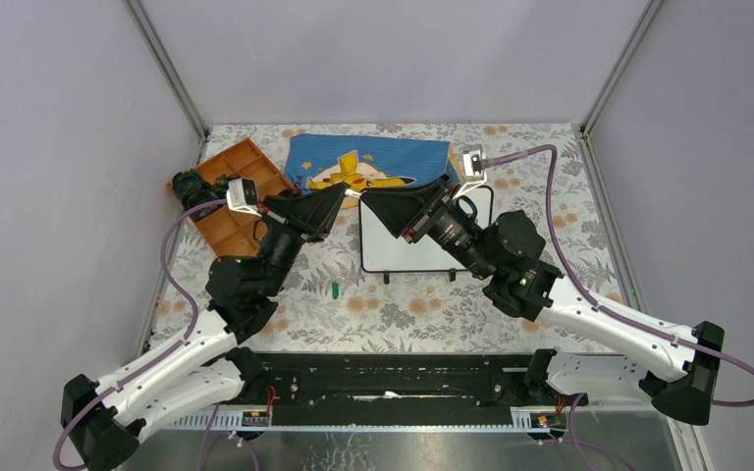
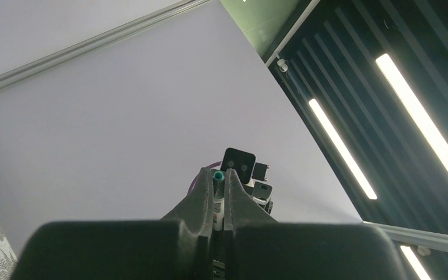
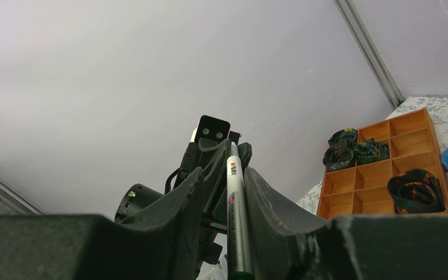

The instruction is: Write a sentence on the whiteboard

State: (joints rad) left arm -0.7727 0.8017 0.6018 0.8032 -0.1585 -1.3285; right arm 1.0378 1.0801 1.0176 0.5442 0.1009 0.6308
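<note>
Found the whiteboard standing on its small black feet near the middle of the floral counter, just in front of a blue Pikachu cloth, its visible face plain glossy white. Saw both arms angled inward and meeting tip to tip above the board's far left corner. Noted the left tool clamped tight on a marker, the teal end poking out between the fingers in the left wrist view. Noted the right tool parted around the same marker's grey barrel, a slim gap showing at each finger, so gripping nothing. Spotted a small green piece lying alone on the counter, left of the board's near corner. Spotted an orange compartment tray at the far left, dark bundles in a few of its cells.
</note>
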